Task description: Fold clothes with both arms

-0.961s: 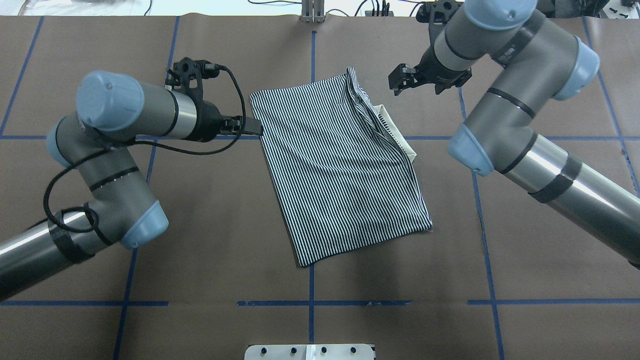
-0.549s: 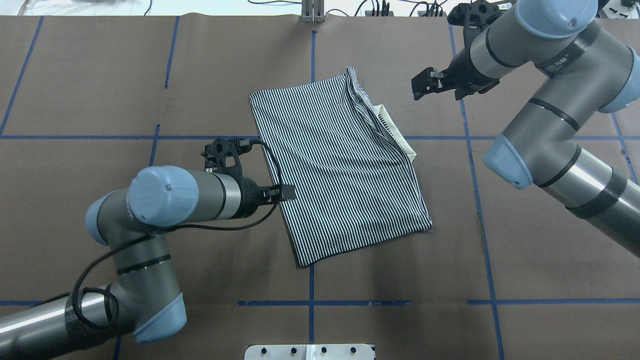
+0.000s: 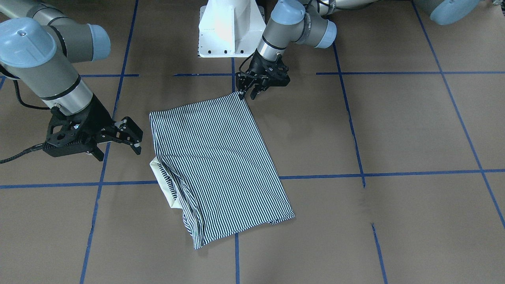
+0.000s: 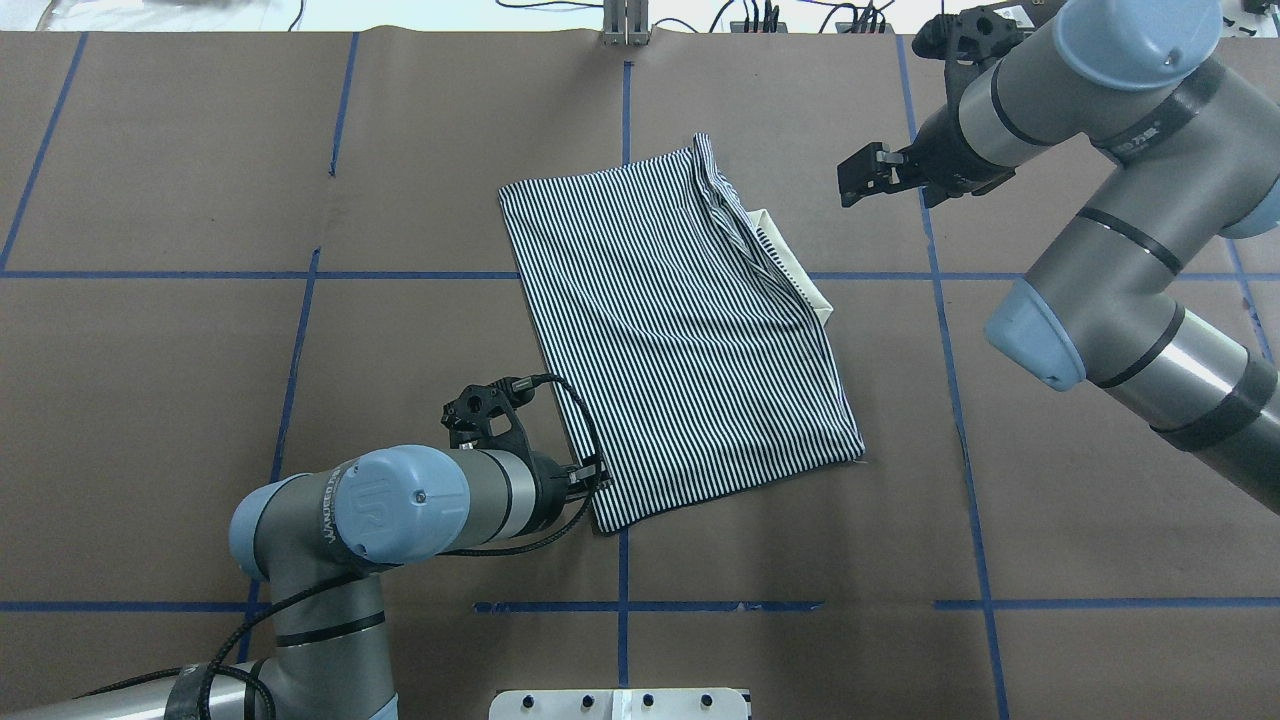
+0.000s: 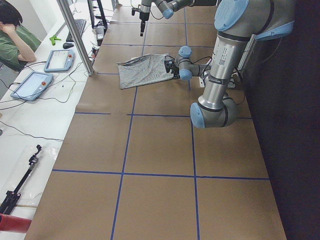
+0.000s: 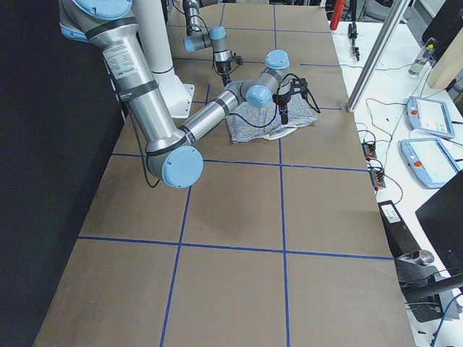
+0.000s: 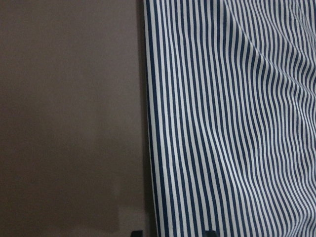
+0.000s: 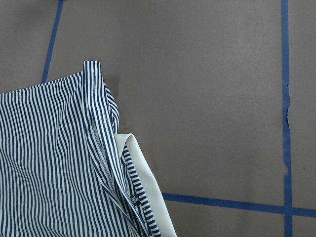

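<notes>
We've run our left gripper (image 4: pixel 599 475) down the polo shirt (image 4: pixel 680 330) edge to its near corner, fingers parted, right gripper (image 4: pixel 856 176) backed off open, so a corner grab's probably next.

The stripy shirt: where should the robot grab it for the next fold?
Probably the shirt at its near corner, beside the left gripper, coming in low from the left edge. There the cloth lies flat with a free edge on bare table; the collar side is bunched and thicker.
</notes>
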Available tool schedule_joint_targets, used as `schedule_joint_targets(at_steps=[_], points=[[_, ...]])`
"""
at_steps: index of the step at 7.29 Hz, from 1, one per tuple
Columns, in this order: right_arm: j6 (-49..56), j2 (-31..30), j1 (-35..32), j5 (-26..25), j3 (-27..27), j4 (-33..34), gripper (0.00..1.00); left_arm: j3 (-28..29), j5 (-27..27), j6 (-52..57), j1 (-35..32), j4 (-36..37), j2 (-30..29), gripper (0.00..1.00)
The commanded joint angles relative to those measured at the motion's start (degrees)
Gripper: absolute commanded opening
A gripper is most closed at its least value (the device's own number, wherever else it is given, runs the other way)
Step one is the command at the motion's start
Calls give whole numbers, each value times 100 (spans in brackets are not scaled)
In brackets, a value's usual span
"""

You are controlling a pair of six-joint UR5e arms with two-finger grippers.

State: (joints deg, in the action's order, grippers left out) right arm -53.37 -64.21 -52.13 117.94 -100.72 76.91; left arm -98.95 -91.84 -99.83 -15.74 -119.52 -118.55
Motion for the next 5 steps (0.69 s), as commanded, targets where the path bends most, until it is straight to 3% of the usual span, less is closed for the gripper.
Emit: schedule_joint_targets(at_steps=[1, 5], points=[[-7, -30, 1, -8, -79, 0, 100, 16, 8, -116, 62, 8, -36, 48], [-174, -39, 1, -17, -149, 0, 100, 253, 43, -99, 71, 17, -256, 48]])
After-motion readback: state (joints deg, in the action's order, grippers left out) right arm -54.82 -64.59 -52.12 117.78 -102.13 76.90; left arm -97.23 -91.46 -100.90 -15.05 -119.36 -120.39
